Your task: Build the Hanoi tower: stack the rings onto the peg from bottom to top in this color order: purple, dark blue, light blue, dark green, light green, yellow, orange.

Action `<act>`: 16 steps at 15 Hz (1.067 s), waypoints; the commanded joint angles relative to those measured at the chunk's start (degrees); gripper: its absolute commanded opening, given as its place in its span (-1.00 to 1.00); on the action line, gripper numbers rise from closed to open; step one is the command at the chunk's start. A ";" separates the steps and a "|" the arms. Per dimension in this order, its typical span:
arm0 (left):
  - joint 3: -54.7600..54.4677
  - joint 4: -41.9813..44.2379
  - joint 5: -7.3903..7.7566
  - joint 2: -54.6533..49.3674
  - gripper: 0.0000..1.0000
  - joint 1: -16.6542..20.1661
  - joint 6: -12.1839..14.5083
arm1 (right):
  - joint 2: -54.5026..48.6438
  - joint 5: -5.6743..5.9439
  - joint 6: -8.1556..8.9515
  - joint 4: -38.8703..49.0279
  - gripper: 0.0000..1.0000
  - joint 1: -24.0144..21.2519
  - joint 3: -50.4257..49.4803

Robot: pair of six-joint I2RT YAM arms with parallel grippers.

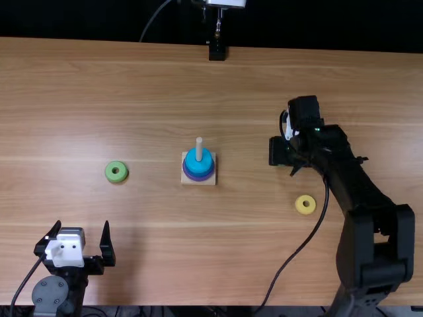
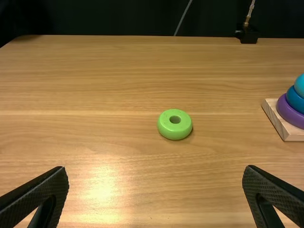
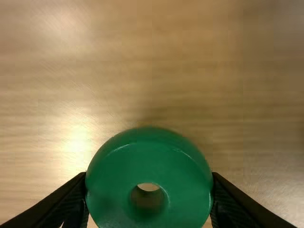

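Right gripper (image 1: 281,152) pinches the dark green ring (image 3: 147,161) between its fingers above the table (image 1: 132,86), farther from the near edge than the yellow ring (image 1: 299,205); the left gripper (image 1: 82,228), fingers spread wide, is close to that edge. Purple ring (image 2: 289,113), dark blue ring (image 2: 294,100) and light blue ring (image 1: 198,163) sit, bottom to top, on the peg (image 1: 199,148) of the square base (image 2: 290,135), the light green ring (image 2: 175,131) lying apart to their left
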 commanded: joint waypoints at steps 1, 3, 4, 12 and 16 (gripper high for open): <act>-6.00 -4.55 -0.27 -0.67 1.00 0.35 0.20 | -2.63 0.07 0.07 -3.57 -1.00 2.05 4.65; -6.00 -4.55 -0.27 -0.67 1.00 0.35 0.20 | -4.39 -0.03 -0.25 -14.75 -1.00 5.31 11.69; -6.00 -4.55 -0.27 -0.67 1.00 0.35 0.20 | -4.30 -0.03 -0.46 -20.76 -1.00 6.45 15.99; -6.00 -4.55 -0.27 -0.67 1.00 0.35 0.20 | -1.31 -0.14 -0.78 -37.11 -1.00 19.54 42.71; -6.00 -4.55 -0.27 -0.67 1.00 0.35 0.20 | 0.88 -0.14 -0.14 -37.01 -1.00 23.50 46.58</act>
